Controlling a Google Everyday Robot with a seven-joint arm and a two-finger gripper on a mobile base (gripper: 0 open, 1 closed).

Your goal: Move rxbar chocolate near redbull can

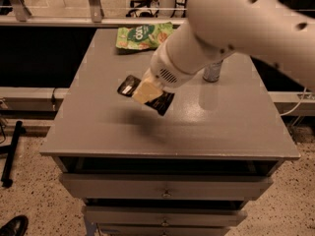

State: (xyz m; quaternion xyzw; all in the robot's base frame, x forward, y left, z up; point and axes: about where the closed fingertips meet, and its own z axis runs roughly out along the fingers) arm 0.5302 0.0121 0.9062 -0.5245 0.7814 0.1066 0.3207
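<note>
Below, open counter (98, 134) stretching to the front edge. Gripper (143, 92) mid-frame, clamped on rxbar chocolate (162, 103), left of redbull can (212, 73).

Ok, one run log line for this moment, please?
claw: above table, shut on rxbar chocolate | redbull can: upright, apart

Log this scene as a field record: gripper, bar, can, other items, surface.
gripper: the gripper is over the table's left-centre, closed on the bar
rxbar chocolate: the rxbar chocolate is in the gripper, tilted, apparently raised above the tabletop, with its shadow below
redbull can: the redbull can is upright at back right, its top hidden behind the arm
bar to can: apart, the bar to the can's left
other: green snack bag lying at the back edge
surface: grey table with drawers
</note>
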